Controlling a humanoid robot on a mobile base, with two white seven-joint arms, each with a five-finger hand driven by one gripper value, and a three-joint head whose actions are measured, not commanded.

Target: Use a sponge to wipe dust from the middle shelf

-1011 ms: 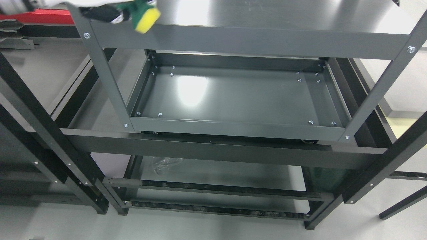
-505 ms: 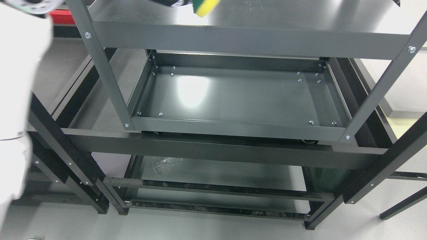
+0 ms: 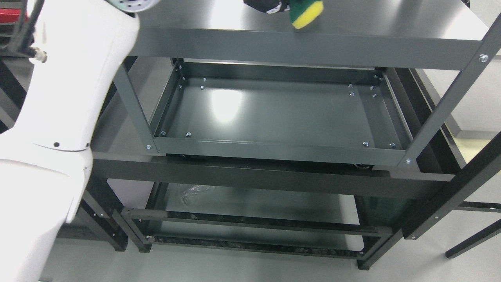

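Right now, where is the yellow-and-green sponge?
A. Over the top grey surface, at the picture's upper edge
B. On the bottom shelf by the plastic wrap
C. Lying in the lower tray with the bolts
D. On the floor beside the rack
A: the sponge sits at the upper edge over the top surface, held by the left hand.

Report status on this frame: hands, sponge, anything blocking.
Left hand shut on sponge, at the top edge. Sponge over the upper grey shelf. Right arm not in view. Nothing blocking.

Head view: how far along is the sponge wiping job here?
Picked up: the left hand holds the yellow-and-green sponge. In hand: the sponge sits over the grey metal upper shelf. Left: the lower grey shelf tray is untouched; no dust or wiped streaks are discernible.
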